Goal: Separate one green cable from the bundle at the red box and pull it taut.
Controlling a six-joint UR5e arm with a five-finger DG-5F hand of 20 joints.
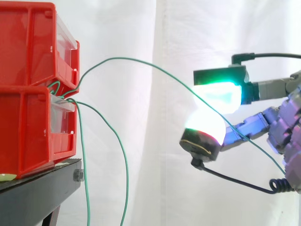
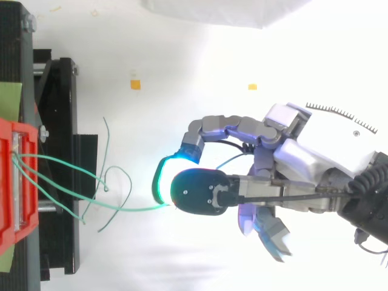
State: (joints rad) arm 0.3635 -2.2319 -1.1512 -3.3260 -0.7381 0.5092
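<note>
Two red bins (image 1: 28,89) are stacked on the black stand (image 1: 37,188) at the left. Several thin green cables come out between them. One green cable (image 1: 131,60) rises from the bins in a bowed arc and runs right into my hand (image 1: 256,125). There it is pinched between a green-glowing fingertip (image 1: 216,96) above and a white-glowing one (image 1: 207,125) below, then trails down to the right. In the top view the hand (image 2: 291,163) is right of the stand, and the held cable (image 2: 121,209) runs left toward the red bin (image 2: 9,182).
Two other green cables (image 1: 84,165) (image 1: 123,155) hang loose from the bins, down past the stand's edge. A white curtain is behind. In the top view, loose cable ends curl beside the stand (image 2: 57,151), and small yellow marks (image 2: 134,84) lie on the floor.
</note>
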